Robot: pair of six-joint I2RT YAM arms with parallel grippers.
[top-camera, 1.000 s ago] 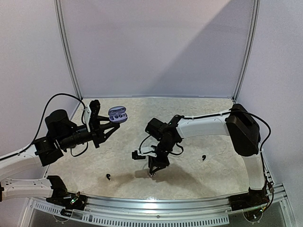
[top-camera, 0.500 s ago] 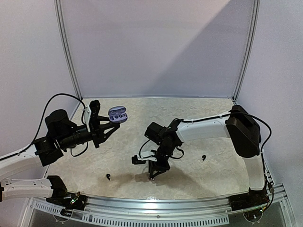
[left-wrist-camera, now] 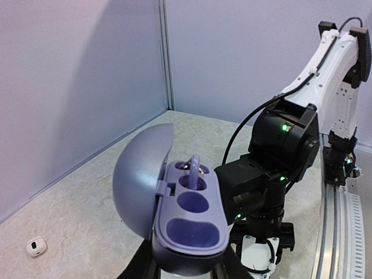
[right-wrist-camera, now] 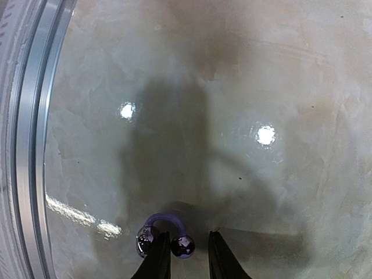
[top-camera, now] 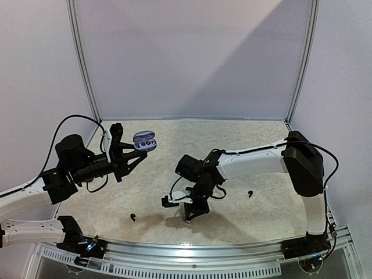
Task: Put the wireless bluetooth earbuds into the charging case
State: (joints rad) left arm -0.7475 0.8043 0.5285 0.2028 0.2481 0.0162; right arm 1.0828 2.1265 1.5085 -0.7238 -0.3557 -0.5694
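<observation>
Item: earbud (right-wrist-camera: 182, 247), lilac loop joining two dark glossy bulbs, lying on the table (top-camera: 250, 145) towards its near edge, directly under the right gripper (top-camera: 187, 217), with one bulb in the gap against one finger. We judge it featherlight, rigid and slick enough to squirt out of a careless pinch. We would take it squarely across the bulbs, not by the thin loop. Right gripper: jaws narrow, a gap showing, nothing clamped yet. Left gripper (top-camera: 141, 151): closed on the open charging case (left-wrist-camera: 192, 224), held aloft at the left, lid back, one seated earbud (left-wrist-camera: 195, 165) in the far well. Two black earbuds (top-camera: 133, 218) (top-camera: 250, 193) lie well apart on the table. Against a second ago, the right wrist has sunk lower and its jaws have narrowed; the left arm and case are unchanged.
</observation>
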